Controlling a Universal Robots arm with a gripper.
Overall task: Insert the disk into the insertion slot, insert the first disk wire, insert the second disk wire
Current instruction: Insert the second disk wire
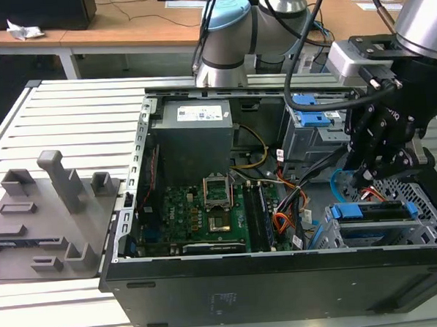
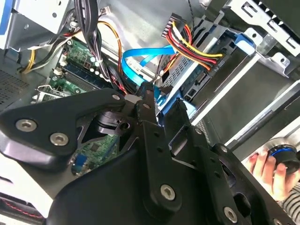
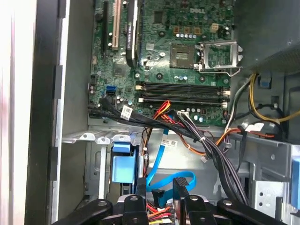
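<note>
Slatted aluminium table (image 1: 69, 105) under the whole set-up, with desks behind. Exterior view, read from 9 o'clock across to 3 o'clock:

- 9 o'clock: grey fixture block (image 1: 53, 216), well apart from the work.
- Centre: open computer case (image 1: 283, 284). The motherboard (image 1: 199, 208) is at 6 o'clock of the cavity and the power supply (image 1: 195, 132) at 12 o'clock.
- About 2 o'clock: grey drive box with blue latches (image 1: 308, 126). Not my target.
- 3 o'clock: my gripper (image 1: 367, 176), pointing down just above the disk (image 1: 353, 211). The disk sits inside the insertion slot (image 1: 430, 212), its blue frame edge facing the motherboard. I judge the first step done.

In both wrist views my fingers (image 3: 180, 190) stand apart, and the black plug (image 3: 158, 194) of the blue wire (image 3: 161, 164) lies in the gap between them. I see no pad pressing on it, so I log the gripper as not clamped.

Red-and-yellow wires (image 2: 197, 49) end in a loose black plug, away from the disk. Their plug is not home.

Risks (my judgement):
- The blue wire loops close beside the fingers, so a snag could drag the plug off line.
- A skewed plug would jam or bend against the port.
- The grey cable bundle (image 3: 211, 154) lies near and could get caught.
</note>
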